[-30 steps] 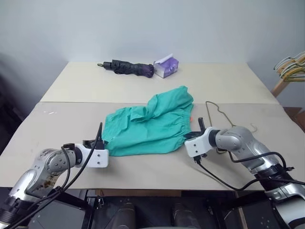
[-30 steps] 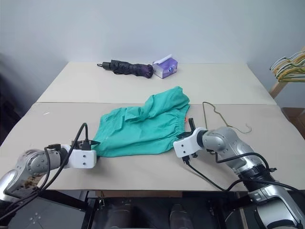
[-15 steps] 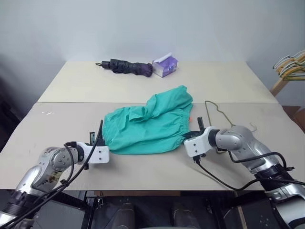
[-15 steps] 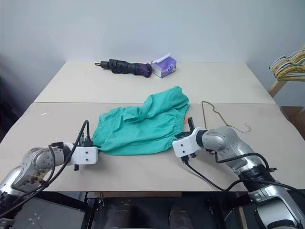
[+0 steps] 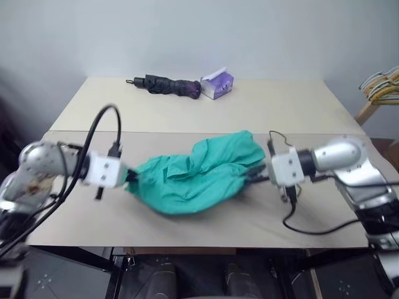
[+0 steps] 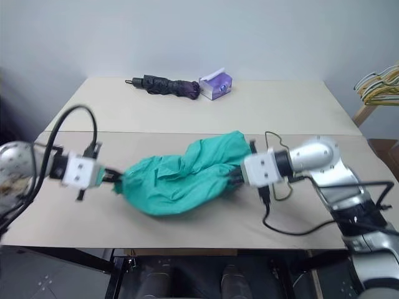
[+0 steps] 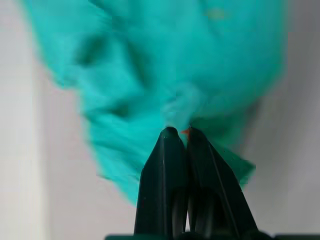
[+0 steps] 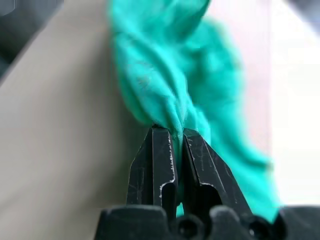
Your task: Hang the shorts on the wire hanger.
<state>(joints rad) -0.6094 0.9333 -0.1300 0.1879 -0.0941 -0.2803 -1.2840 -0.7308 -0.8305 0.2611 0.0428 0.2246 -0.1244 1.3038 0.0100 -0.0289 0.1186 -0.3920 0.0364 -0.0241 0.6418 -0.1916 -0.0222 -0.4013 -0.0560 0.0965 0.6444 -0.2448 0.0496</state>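
The green shorts (image 5: 199,171) hang between the two grippers, stretched out long from the robot's left side to its right, above the near part of the table (image 5: 187,115). The middle of the cloth sags down in a soft bundle, and it is hard to tell whether the lowest part touches the table top. The left gripper (image 5: 129,176) is clenched on one end of the shorts; in the left wrist view its two black fingers (image 7: 167,165) are pressed tight together with green cloth and a tiny orange bit caught at the tips. The right gripper (image 6: 237,177) is pinching the other end, and in the right wrist view a twisted fold of cloth runs down between its fingers (image 8: 162,165). The thin wire hanger (image 6: 274,142) lies flat on the table behind the right gripper, and most of it is hidden by the arm, so only a small part of the wire shows. A folded dark umbrella (image 5: 167,85) and a purple tissue pack (image 5: 218,83) sit at the far edge of the table, just beside each other. A bunch of pale hangers (image 5: 380,84) is cut off at the side.
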